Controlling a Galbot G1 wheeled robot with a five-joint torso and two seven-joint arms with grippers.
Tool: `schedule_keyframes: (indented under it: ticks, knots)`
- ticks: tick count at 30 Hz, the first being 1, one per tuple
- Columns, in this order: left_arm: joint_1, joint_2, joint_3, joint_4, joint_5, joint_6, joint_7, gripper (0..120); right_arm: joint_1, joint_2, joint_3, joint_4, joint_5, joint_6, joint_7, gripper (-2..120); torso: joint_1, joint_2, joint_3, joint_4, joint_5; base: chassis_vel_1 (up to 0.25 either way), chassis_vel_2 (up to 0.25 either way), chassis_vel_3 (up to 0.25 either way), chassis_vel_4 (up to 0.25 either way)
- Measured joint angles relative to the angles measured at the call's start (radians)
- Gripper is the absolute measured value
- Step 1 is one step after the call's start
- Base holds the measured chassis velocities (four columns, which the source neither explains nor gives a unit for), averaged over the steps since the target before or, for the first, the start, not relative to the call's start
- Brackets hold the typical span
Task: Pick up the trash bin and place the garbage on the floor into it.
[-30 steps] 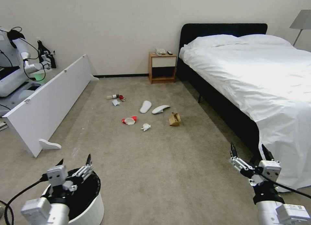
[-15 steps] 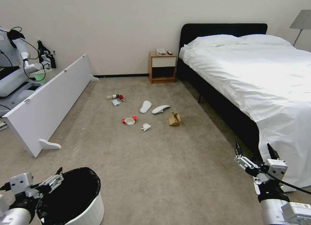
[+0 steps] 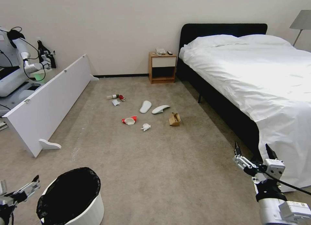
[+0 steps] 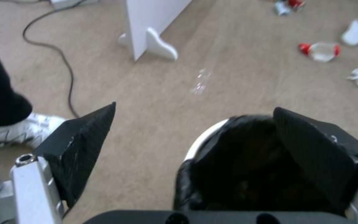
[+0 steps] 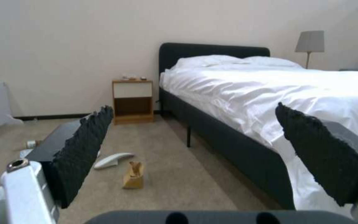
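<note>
There is one trash bin (image 3: 73,199) with a black bag in it. It stands on the one big carpet floor (image 3: 155,173).

Two white slippers (image 3: 145,106) lie side by side. There is one brown paper bag (image 3: 174,119), one red and white carton (image 3: 129,120), one ball of crumpled white paper (image 3: 145,127), one clear bottle (image 3: 112,96), one red can (image 3: 121,97) and one white mask (image 3: 115,102).

There is one bed (image 3: 259,76), one small wooden nightstand (image 3: 162,68), one lamp (image 3: 301,22) and one long white board (image 3: 48,102).

The robot has two grippers, the left gripper (image 3: 26,189) and the right gripper (image 3: 254,152). Each one has two fingers, spread apart.
</note>
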Motion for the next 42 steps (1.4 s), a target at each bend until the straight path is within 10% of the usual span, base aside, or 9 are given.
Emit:
schedule_keyframes:
  ticks: [42]
  knots:
    - [-0.102, -0.021, 0.173, 0.343, 0.093, -0.004, 0.006, 100, 0.043, -0.005, 0.022, -0.044, 0.028, 0.005, 0.006, 100, 0.0, 0.0, 0.0, -0.0001, 0.0001, 0.0, 0.0, 0.0, 0.0]
